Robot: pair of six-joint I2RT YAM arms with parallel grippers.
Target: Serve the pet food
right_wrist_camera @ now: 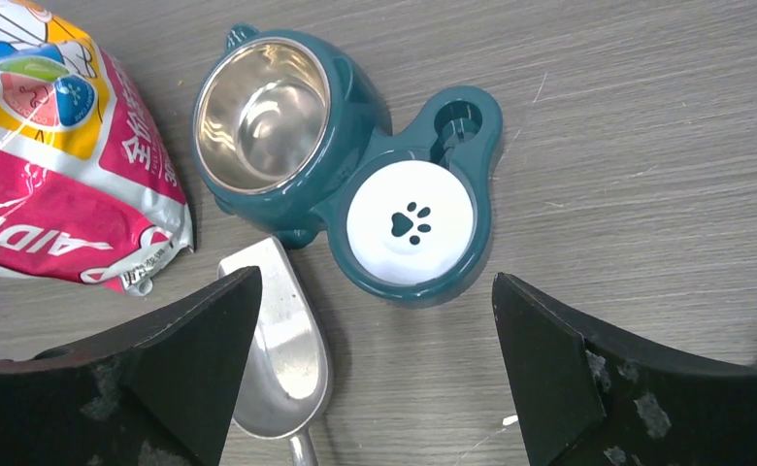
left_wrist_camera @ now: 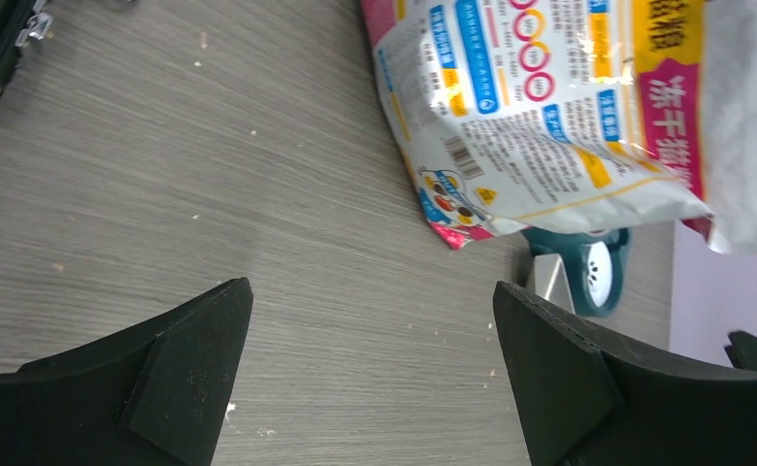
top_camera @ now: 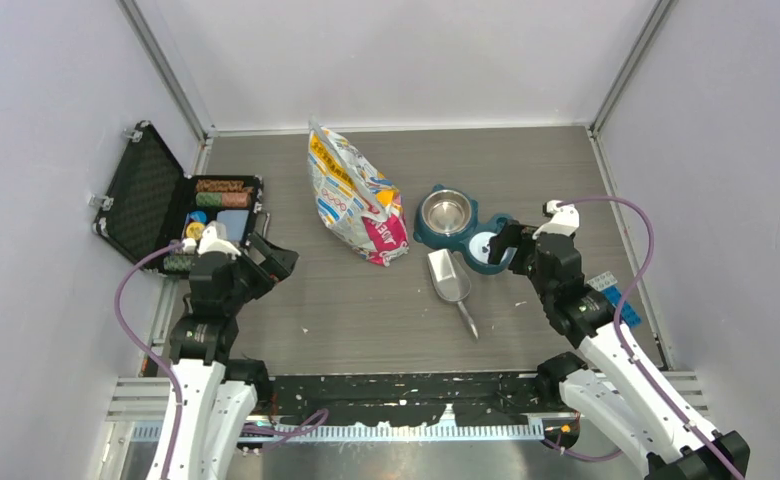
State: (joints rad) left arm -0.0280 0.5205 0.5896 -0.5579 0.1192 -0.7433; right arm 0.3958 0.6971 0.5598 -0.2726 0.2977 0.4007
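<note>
Pet food bag (top_camera: pixel 356 195), grey table (top_camera: pixel 366 310), pale walls (top_camera: pixel 396 60) — left pincer (left_wrist_camera: pixel 371 291), right pincer (right_wrist_camera: pixel 375 282) agape, empty

Bag (top_camera: pixel 356 195) lies left of the feeder (top_camera: pixel 418 230), scoop (top_camera: pixel 448 277) just before it.

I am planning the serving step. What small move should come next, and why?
Probably the right gripper should lower toward the handle of the metal scoop. It and the left gripper are open and empty, the scoop lies free beside the feeder, and the steel bowl holds no food.
</note>
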